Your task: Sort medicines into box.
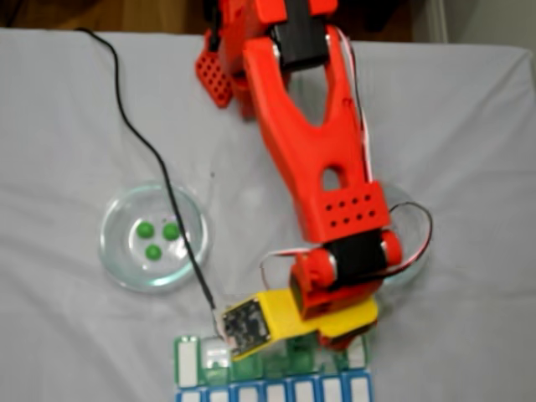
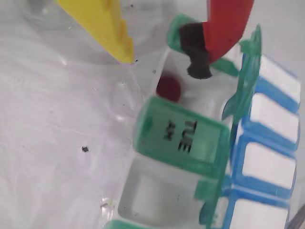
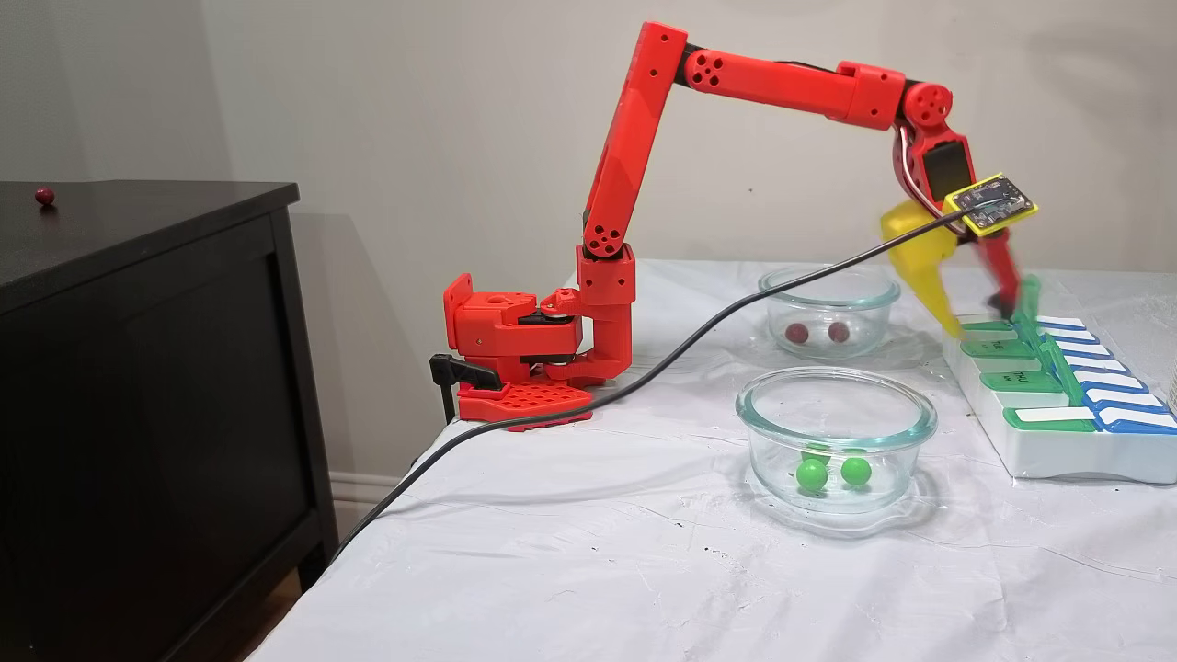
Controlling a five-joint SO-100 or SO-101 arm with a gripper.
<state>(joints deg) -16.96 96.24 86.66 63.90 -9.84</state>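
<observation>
In the wrist view my gripper (image 2: 164, 62) hangs open over the box (image 2: 267, 157), its yellow finger (image 2: 119, 38) and its red finger with a black pad (image 2: 198, 59) apart and holding nothing. One dark red pill (image 2: 168, 88) lies in the open compartment just below the fingertips, beside the shut green TUE AM lid (image 2: 183, 140). From the side, the gripper (image 3: 979, 317) sits at the far end of the box (image 3: 1057, 450). Three green pills (image 1: 153, 234) lie in one glass dish (image 1: 117, 260). Two red pills (image 3: 818, 333) lie in the other dish (image 3: 832, 290).
A black cable (image 3: 644, 377) runs from the wrist camera across the white cloth and off the table's edge. The arm's red base (image 3: 524, 359) is clamped at the table's left edge. A black cabinet (image 3: 138, 386) stands beside the table with one red ball (image 3: 44, 195) on top.
</observation>
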